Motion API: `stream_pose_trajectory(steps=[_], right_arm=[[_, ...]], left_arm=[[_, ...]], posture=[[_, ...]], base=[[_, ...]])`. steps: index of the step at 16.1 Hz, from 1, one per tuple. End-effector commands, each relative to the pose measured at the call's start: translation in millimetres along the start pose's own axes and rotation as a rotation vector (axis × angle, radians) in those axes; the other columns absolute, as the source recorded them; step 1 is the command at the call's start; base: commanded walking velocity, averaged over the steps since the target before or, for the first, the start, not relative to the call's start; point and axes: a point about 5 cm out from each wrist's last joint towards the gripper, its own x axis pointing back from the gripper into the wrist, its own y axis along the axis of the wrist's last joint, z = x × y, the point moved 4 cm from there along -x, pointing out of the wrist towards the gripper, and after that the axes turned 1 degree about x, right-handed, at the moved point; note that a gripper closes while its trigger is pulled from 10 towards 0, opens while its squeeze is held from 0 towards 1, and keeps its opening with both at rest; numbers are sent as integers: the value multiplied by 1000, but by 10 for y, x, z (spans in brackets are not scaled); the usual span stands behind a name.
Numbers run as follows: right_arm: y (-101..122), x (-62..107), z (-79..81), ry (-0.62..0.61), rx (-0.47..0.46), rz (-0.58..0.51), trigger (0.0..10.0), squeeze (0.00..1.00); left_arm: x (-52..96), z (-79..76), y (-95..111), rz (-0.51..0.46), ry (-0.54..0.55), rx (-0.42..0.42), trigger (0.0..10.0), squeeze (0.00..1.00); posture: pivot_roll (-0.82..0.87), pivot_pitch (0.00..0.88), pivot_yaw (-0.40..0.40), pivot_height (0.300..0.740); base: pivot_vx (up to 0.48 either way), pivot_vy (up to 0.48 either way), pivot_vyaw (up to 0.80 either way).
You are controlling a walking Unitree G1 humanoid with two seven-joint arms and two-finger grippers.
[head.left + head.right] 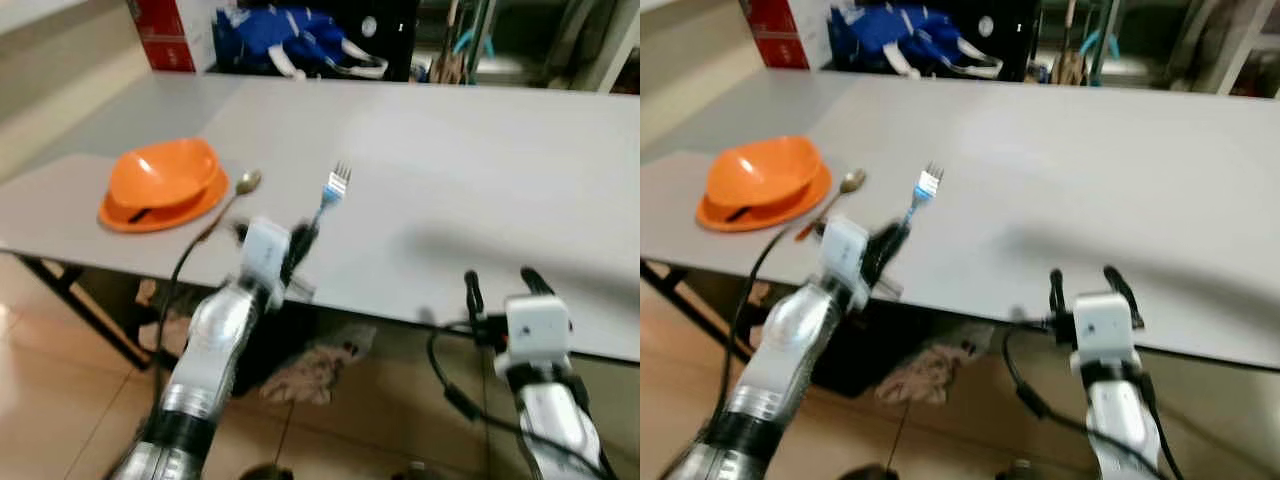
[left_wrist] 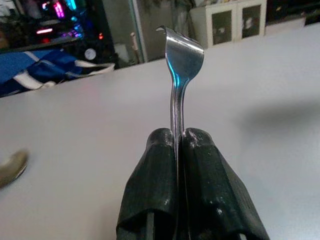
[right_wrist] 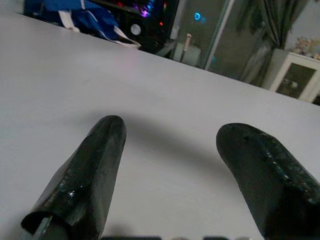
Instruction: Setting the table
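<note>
A metal fork [image 1: 333, 191] with its tines pointing away from me is clamped by its handle in my left gripper [image 1: 300, 238], which is shut on it just above the near part of the white table [image 1: 450, 160]. In the left wrist view the fork [image 2: 178, 85] rises between the two closed fingers [image 2: 155, 185]. An orange bowl on an orange plate [image 1: 163, 184] sits at the table's left, with a spoon [image 1: 237, 193] lying between it and the fork. My right gripper [image 1: 500, 282] is open at the table's near edge, holding nothing; its fingers [image 3: 95, 165] stand wide apart.
A red box [image 1: 160, 32] and a blue bag [image 1: 290, 40] stand beyond the table's far edge. Crumpled cloth [image 1: 310, 370] lies on the tiled floor under the table. A dark table leg [image 1: 75, 300] runs down at the left.
</note>
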Motion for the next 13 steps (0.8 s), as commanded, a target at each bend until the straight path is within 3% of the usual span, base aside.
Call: stream_pose_trajectory(steps=[1, 2, 3, 4, 13], right_arm=[[16, -46, 31, 12, -10, -19, 10000, 0], [21, -61, 26, 11, -10, -23, 10000, 0], [23, -96, 21, 7, -11, -28, 10000, 0], [21, -120, 25, 5, -13, -32, 10000, 0], [21, -120, 25, 5, -13, -32, 10000, 0]], left_arm=[[37, 15, 213, -68, 0, -90, 10000, 0], [69, 5, 220, -74, 2, -108, 10000, 0], [81, 45, 193, -52, 45, -75, 10000, 0], [71, 168, 128, -12, 147, 12, 10000, 0], [71, 168, 128, -12, 147, 12, 10000, 0]], posture=[[-66, 0, 78, 710], [-65, 0, 78, 710], [-59, 0, 77, 710], [-59, 0, 78, 710], [-59, 0, 78, 710]], base=[[0, 0, 0], [0, 0, 0], [0, 0, 0], [0, 0, 0], [0, 0, 0]])
